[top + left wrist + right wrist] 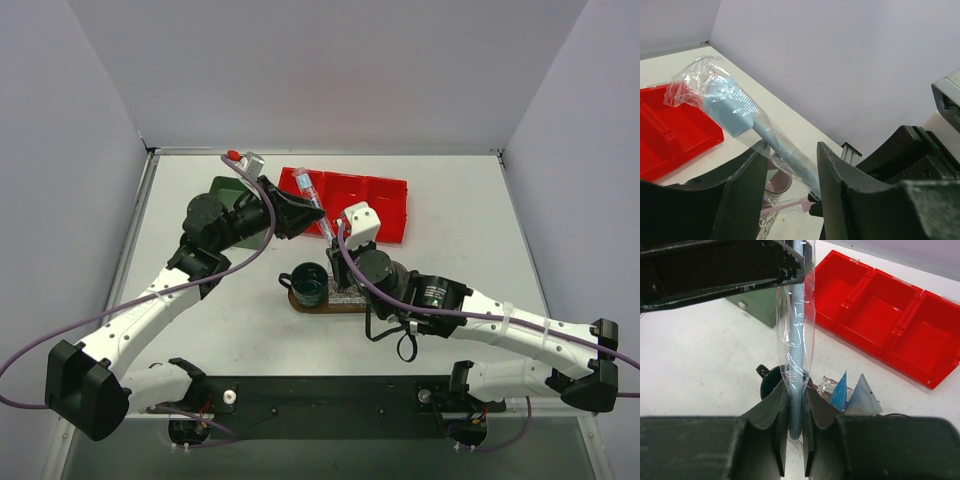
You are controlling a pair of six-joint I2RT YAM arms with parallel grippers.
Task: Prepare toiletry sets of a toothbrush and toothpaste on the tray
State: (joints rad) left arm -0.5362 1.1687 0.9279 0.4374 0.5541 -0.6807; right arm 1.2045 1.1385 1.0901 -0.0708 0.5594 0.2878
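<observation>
A pale blue toothbrush in a clear wrapper point(796, 355) stands upright over the dark green mug point(769, 382). My right gripper point(796, 432) is shut on its lower handle. My left gripper point(790, 185) is open, and the brush point(735, 107) passes between its fingers, against the right finger point(835, 180). In the top view the brush point(314, 203) stands between the left gripper point(305, 214) and the right gripper point(331, 240), above the green mug point(308, 284) on the brown tray point(352, 304). A blue tube point(841, 390) and a white-blue tube point(863, 397) stand beside the mug. The pink mug point(777, 182) and a pink toothbrush point(790, 206) lie below.
The red three-compartment bin point(385, 197) sits behind the tray and also shows in the right wrist view point(880, 315). The green square box point(226, 188) is at the back left, under the left arm. Both arms crowd the space over the tray.
</observation>
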